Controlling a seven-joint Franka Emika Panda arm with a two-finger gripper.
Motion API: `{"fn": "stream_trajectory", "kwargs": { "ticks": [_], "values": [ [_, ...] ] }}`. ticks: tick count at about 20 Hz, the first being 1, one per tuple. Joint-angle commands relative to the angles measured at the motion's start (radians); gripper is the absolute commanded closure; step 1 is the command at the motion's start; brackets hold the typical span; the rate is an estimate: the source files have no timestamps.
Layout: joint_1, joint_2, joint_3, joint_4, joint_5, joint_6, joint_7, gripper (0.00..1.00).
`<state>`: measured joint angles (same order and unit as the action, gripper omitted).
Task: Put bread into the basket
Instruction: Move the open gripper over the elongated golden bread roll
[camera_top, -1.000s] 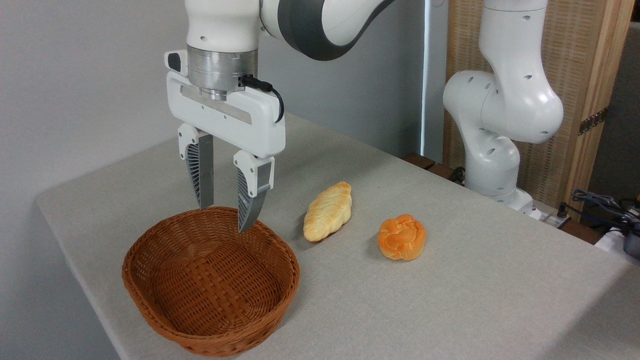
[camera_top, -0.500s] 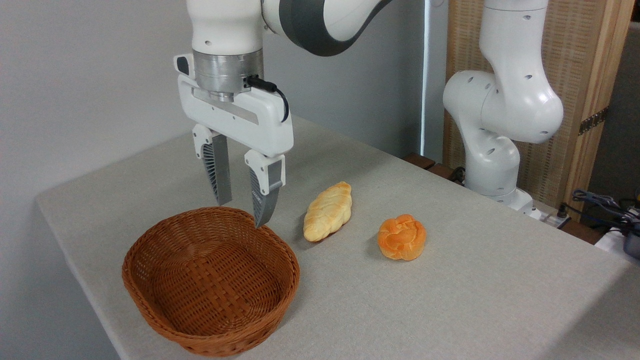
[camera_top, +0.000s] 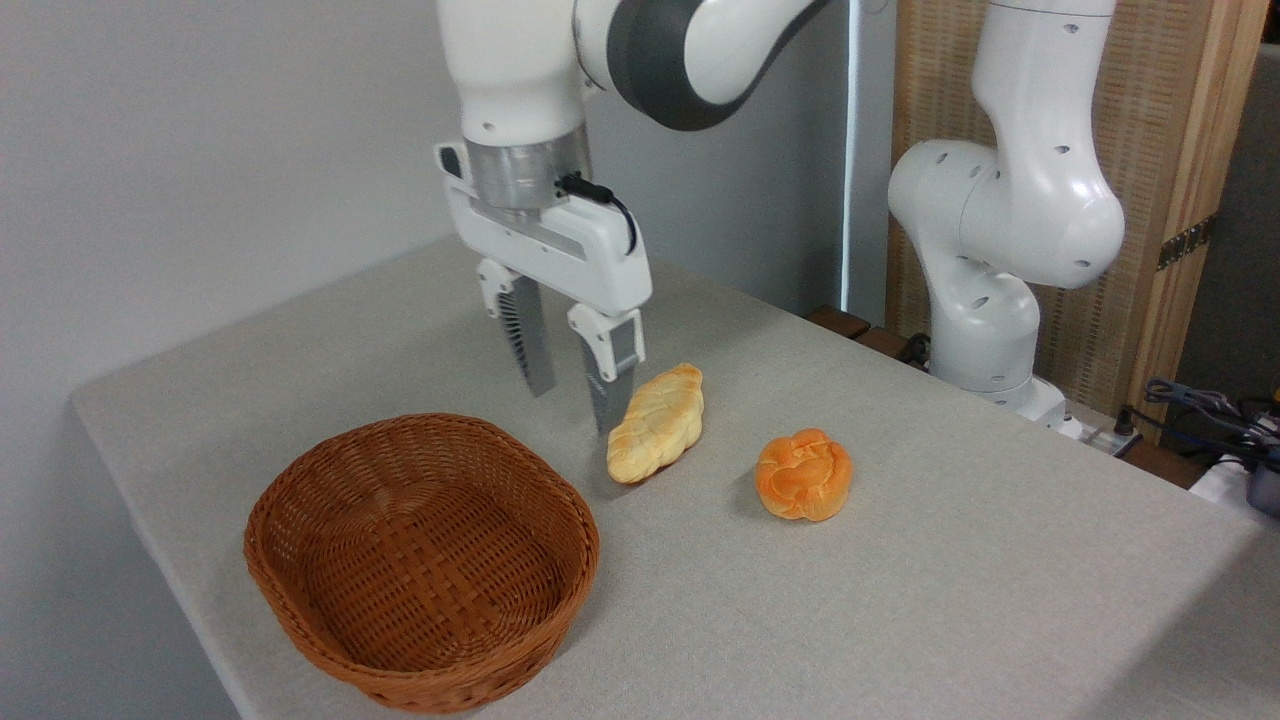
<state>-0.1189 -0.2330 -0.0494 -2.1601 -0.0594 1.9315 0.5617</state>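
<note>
Your fingers hang apart, empty, just left of the pale golden braided loaf lying on the grey counter; centre over it, straddle its narrow width, then descend.

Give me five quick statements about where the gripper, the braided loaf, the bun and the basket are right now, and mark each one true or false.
1. The basket holds nothing. True.
2. The gripper is shut on the bread. False: its fingers are apart and empty, and the loaf lies on the table.
3. The orange bun lies to the right of the bread. True.
4. The bread touches the basket. False: bare table shows between them.
5. The gripper hangs above the orange bun. False: it is between the basket and the bread, close by the loaf's left side.
</note>
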Motion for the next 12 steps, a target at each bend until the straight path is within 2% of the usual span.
{"fn": "stream_trajectory", "kwargs": {
  "ticks": [1,4,12],
  "values": [
    [-0.021,-0.081,0.005,-0.125,-0.051,0.007,0.018,0.0],
    [-0.053,-0.081,0.005,-0.171,-0.054,0.007,0.02,0.0],
    [-0.058,-0.072,0.003,-0.202,-0.05,-0.029,0.018,0.0]
  ]
}}
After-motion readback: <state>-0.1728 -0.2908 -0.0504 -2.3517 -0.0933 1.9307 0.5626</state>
